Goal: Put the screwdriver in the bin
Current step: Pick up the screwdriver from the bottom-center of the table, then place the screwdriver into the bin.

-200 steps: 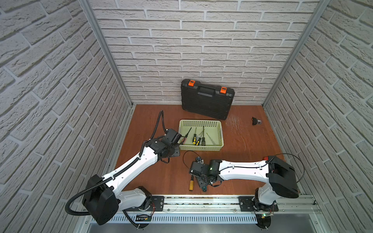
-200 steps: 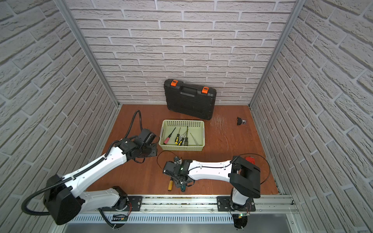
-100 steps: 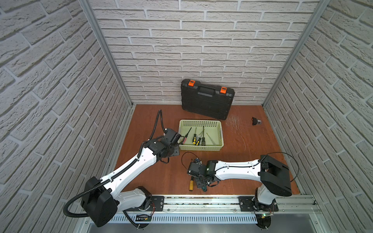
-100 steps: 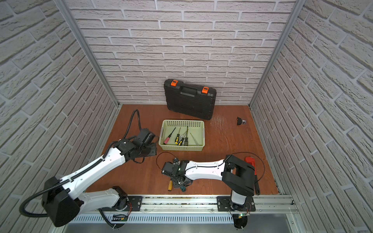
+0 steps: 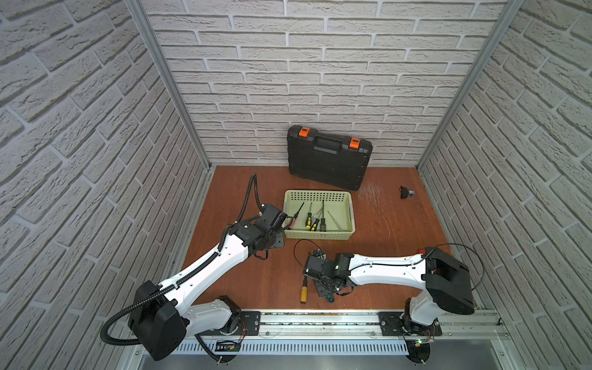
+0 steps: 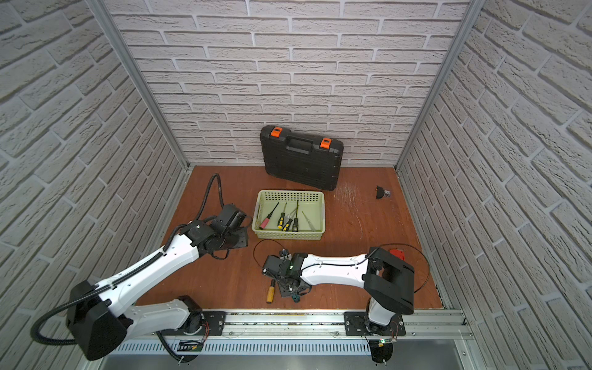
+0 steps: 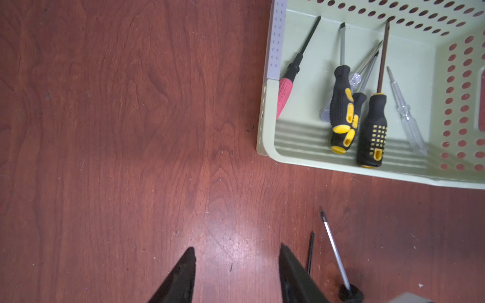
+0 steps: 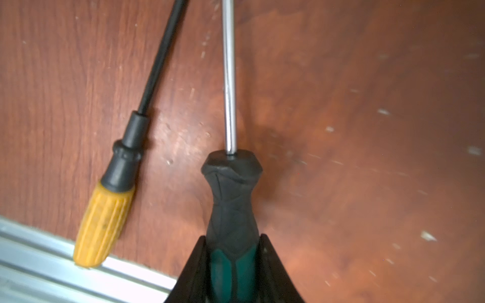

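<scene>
In the right wrist view, the right pincer [image 8: 232,240] is clamped on the handle of the green-and-black screwdriver [image 8: 232,199], one jaw on each side of it, with the bright steel shaft pointing away from the camera over the reddish wooden counter [image 8: 367,131]. Whether the tool rests on the wood or is just clear of it cannot be told. Just beside it lies a yellow-handled screwdriver [image 8: 105,223] with a black shaft, its butt at the edge of the aluminium rail [image 8: 39,262].

In the left wrist view, the left pincer [image 7: 236,251] stands open and empty above bare counter. The pale green bin [image 7: 267,118] sits near it. It holds a red-handled screwdriver [image 7: 284,91] against one wall, three black-and-yellow screwdrivers [image 7: 341,110] side by side, and clear-handled ones beside them.

In both top views, the right pincer [image 5: 323,283] is low over the counter near the front rail, well apart from the bin [image 5: 317,237]. The green-and-black screwdriver it grips is therefore outside the bin, with its teal butt [image 6: 295,299] showing under the wrist. The left pincer [image 5: 277,224] is just beside the bin's end wall. A black toolcase [image 5: 330,157] with orange latches leans against the back wall.
</scene>
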`<move>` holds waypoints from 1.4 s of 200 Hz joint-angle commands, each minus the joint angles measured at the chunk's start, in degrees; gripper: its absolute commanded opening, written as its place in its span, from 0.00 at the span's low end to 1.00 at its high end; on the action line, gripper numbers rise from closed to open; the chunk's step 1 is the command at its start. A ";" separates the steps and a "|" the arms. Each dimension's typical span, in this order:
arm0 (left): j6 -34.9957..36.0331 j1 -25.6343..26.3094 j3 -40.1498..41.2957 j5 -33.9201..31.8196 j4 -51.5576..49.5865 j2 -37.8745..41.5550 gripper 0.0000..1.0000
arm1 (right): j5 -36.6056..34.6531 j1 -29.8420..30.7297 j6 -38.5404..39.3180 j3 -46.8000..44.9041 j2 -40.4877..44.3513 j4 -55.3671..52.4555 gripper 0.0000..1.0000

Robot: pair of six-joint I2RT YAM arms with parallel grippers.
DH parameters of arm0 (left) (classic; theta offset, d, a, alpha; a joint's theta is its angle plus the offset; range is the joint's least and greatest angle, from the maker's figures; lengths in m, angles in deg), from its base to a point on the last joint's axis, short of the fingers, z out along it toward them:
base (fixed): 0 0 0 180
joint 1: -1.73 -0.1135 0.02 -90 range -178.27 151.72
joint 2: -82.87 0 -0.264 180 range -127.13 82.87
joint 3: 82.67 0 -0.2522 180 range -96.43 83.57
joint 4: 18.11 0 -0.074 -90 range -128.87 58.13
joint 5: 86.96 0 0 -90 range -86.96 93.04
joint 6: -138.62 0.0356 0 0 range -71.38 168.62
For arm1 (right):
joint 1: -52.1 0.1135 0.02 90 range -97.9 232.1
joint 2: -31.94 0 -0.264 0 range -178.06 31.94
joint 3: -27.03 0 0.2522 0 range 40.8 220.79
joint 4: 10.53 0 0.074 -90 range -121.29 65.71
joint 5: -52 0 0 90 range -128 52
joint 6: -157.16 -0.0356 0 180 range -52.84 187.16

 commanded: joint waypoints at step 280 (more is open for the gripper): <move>-4.13 -2.07 3.67 -3.33 -4.20 10.49 0.51 | 18.31 -34.80 8.91 26.74 -20.02 21.39 0.05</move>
